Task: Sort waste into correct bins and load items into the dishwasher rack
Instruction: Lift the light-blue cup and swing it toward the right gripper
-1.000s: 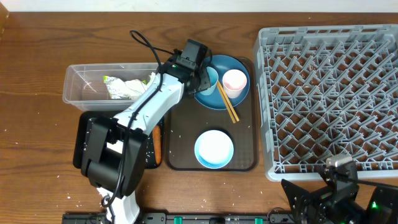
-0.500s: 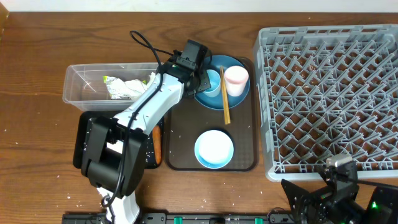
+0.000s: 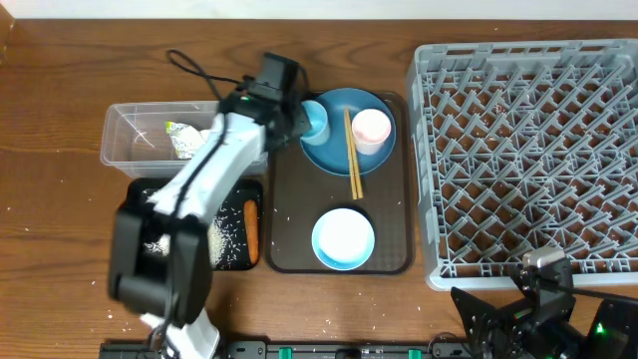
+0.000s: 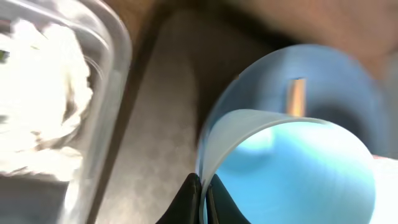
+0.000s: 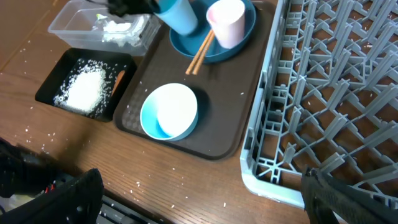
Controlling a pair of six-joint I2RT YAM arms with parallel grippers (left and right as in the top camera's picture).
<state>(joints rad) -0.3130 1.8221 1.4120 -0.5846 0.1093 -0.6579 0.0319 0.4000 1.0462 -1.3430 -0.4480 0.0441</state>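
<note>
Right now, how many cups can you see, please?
2. The light blue cup is pinched at its rim by the left claw, at the left edge of the dark blue dish; the pink cup stands on that dish, right of the chopsticks. None looks hidden.

- serving tray [image 3: 391, 231]: dark brown, rectangular, rounded corners, raised rim; lies flat on the table, near the middle of the overhead view; also seen from the right wrist [image 5: 219, 99]
- table [image 3: 60, 229]: brown wood grain, fills nearly all of the overhead view
- pale strip [image 3: 329, 8]: runs along the table's far edge
</note>
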